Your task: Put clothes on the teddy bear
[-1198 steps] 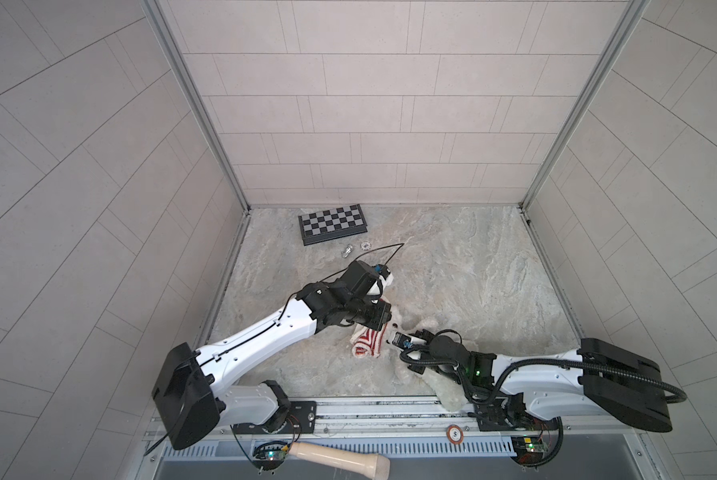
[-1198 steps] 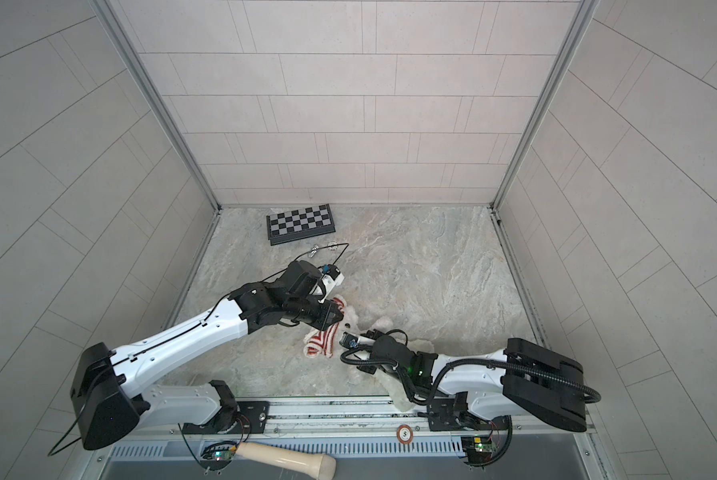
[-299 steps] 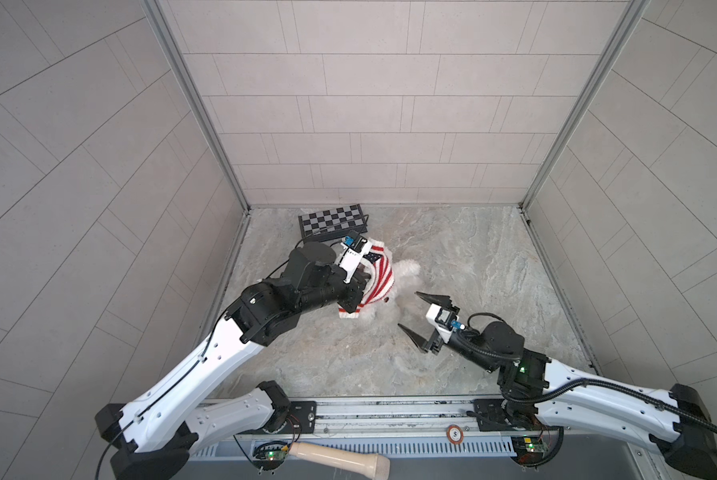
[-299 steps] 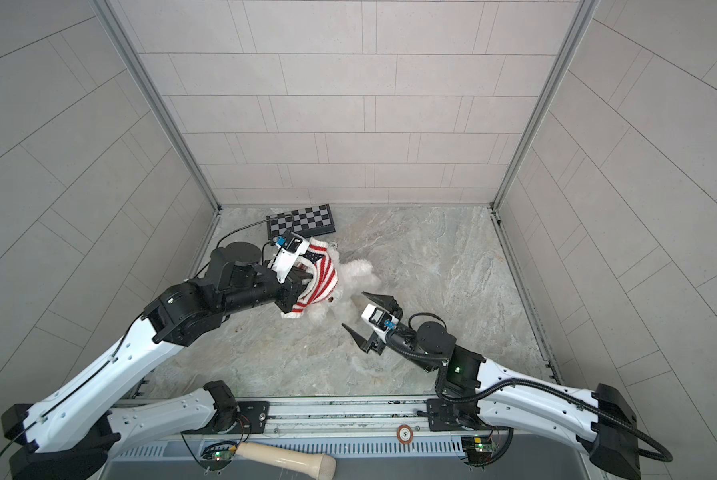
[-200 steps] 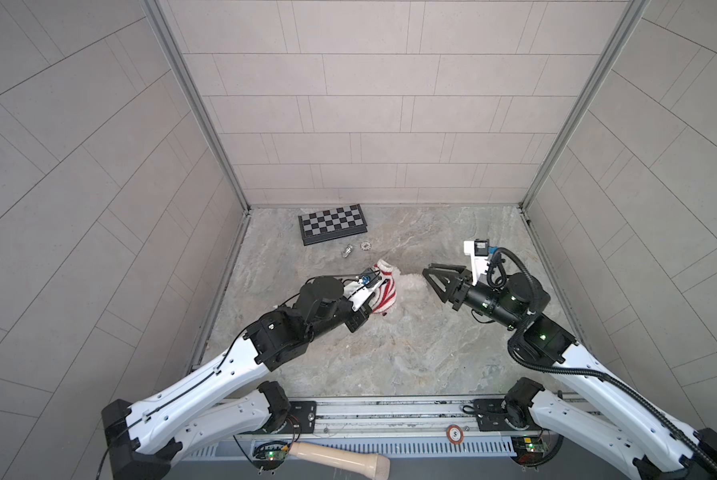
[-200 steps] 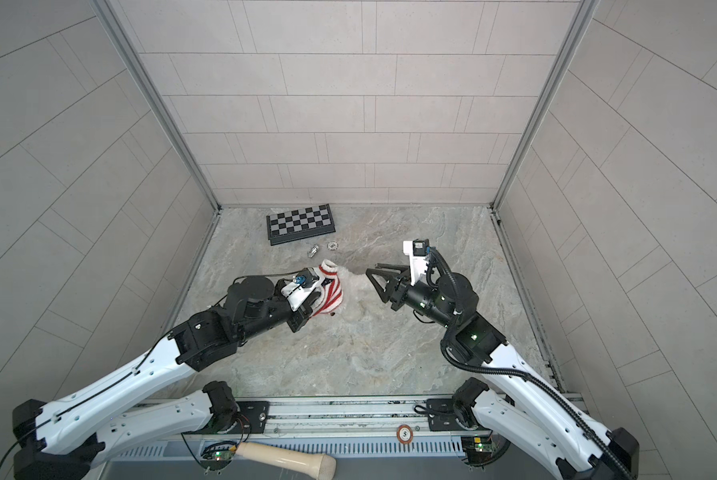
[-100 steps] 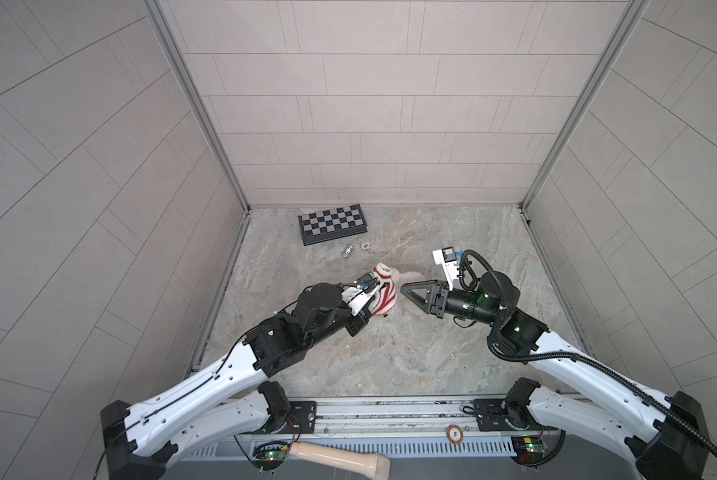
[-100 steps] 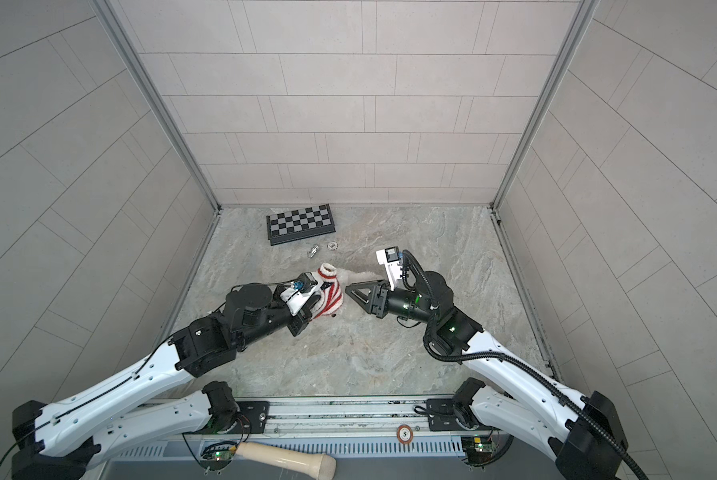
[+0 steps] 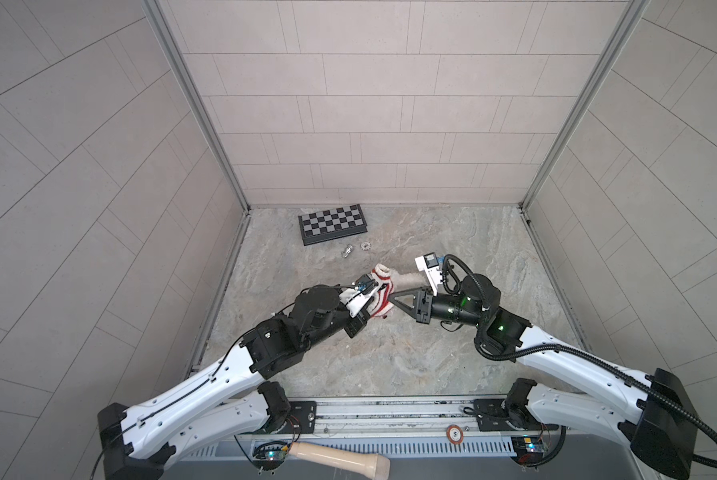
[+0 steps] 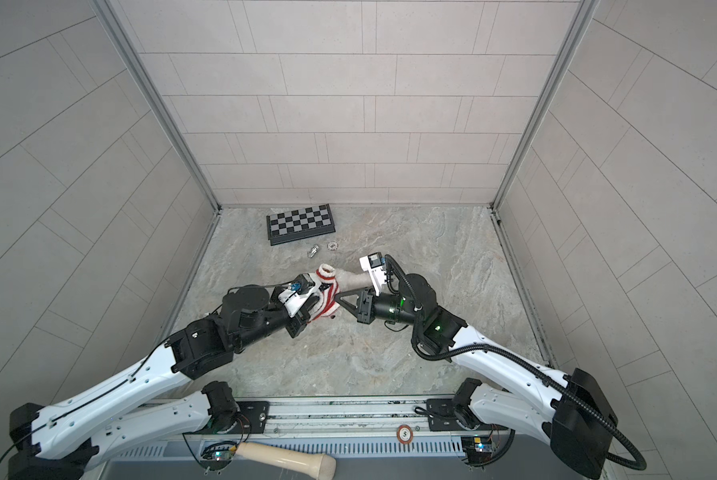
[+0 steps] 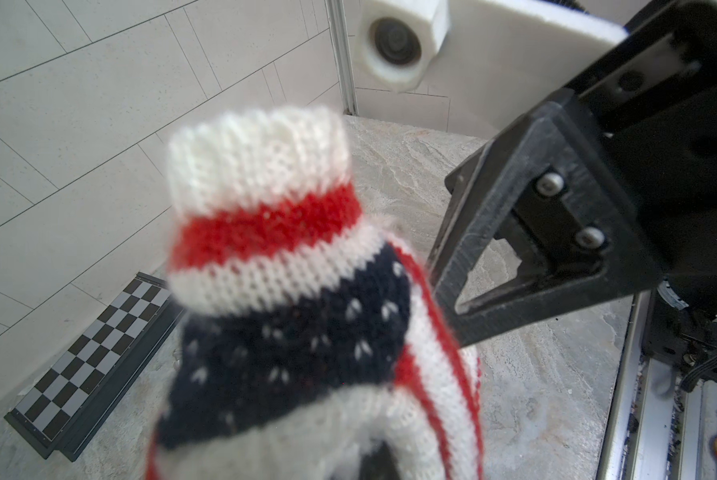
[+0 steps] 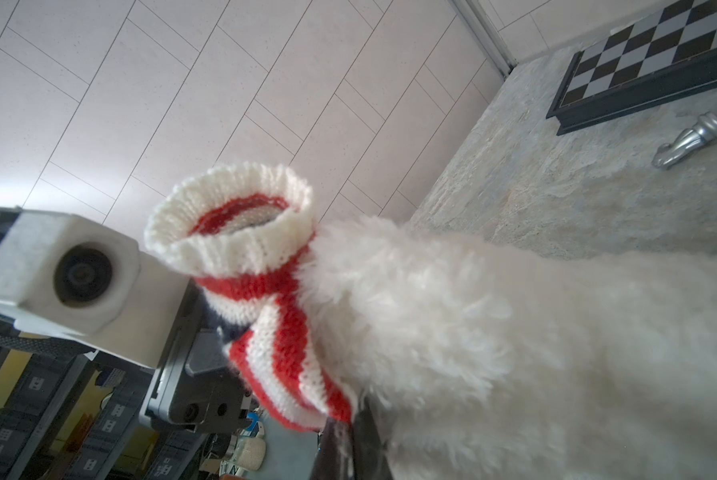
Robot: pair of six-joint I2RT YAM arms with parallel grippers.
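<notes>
The teddy bear is a fluffy white mass held up off the stone floor, and in both top views only a strip of fur shows behind the arms. A red, white and navy knit sweater stands up over one end of it, white cuff open. My left gripper is shut on the sweater from the left, its fingers buried in the knit. My right gripper meets it from the right, shut on the sweater's striped hem where it lies against the fur.
A folded chessboard lies at the back left by the wall. A silver chess piece and a small round piece lie just in front of it. A wooden handle lies below the front rail. Tiled walls enclose three sides.
My right gripper has moved left up to the sweater and closed its jaws on the hem. My left gripper has kept its grip and barely moved.
</notes>
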